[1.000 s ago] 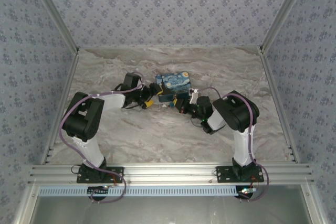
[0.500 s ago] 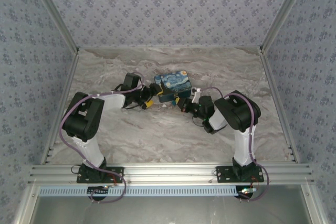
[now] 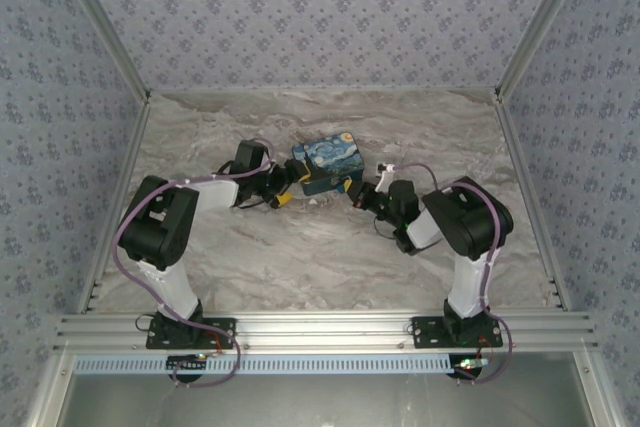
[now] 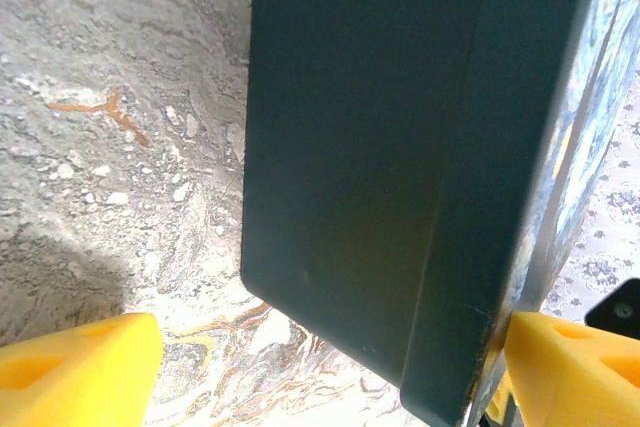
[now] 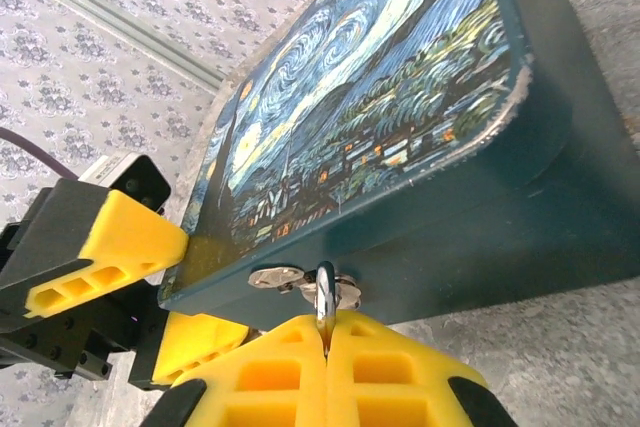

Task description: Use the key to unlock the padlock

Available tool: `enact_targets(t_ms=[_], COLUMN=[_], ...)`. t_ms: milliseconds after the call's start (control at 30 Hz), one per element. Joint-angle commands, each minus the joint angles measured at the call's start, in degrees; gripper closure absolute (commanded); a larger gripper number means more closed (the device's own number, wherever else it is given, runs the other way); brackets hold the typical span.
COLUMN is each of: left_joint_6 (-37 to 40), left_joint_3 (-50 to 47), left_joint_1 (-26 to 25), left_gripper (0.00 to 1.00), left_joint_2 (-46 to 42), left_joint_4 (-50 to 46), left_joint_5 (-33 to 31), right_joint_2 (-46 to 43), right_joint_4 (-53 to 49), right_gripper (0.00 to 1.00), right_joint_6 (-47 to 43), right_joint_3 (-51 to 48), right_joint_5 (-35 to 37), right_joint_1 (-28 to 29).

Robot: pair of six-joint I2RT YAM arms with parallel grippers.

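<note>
The padlock shows as a silver shackle (image 5: 325, 292) hooked through the metal hasp (image 5: 280, 275) on the front of the starry-night box (image 5: 400, 117). Its blue body is hidden between the yellow fingers. My right gripper (image 5: 325, 347) is shut on the padlock, right against the box front (image 3: 352, 190). My left gripper (image 4: 330, 372) stands open around the box's left end (image 3: 290, 185), with one finger (image 4: 575, 362) by the lid side and the other finger (image 4: 80, 367) apart from the dark base (image 4: 370, 147). The key is out of view.
The box (image 3: 328, 162) lies at the middle of the marble table (image 3: 300, 257), between both grippers. Patterned walls and metal frame rails (image 3: 530, 177) close in the table's sides and back.
The right arm's elbow has swung to the right and its gripper has moved up and to the right along the box front. The box has turned slightly. The left arm has stayed put.
</note>
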Motion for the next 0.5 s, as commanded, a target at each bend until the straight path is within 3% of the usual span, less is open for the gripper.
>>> enact_targets(t_ms=[0, 200, 467], left_joint_6=[1.5, 2.0, 2.1], left_joint_3=[-0.7, 0.8, 3.1], left_joint_1=[0.4, 1.7, 2.2], left_gripper=[0.11, 0.06, 0.02], left_joint_2=[-1.6, -4.1, -6.5], left_joint_4=[-2.1, 3.9, 19.2], left_joint_5=[-0.2, 2.4, 2.6], right_joint_2=[-4.4, -14.7, -37.6], right_joint_4=[-3.2, -14.3, -46.4], right_gripper=[0.98, 0.98, 0.98], right_joint_6=[-2.4, -6.3, -15.0], right_joint_3=[-2.4, -4.8, -3.6], right_joint_5=[1.7, 1.3, 3.9], right_joint_1=[-0.3, -0.2, 0.7])
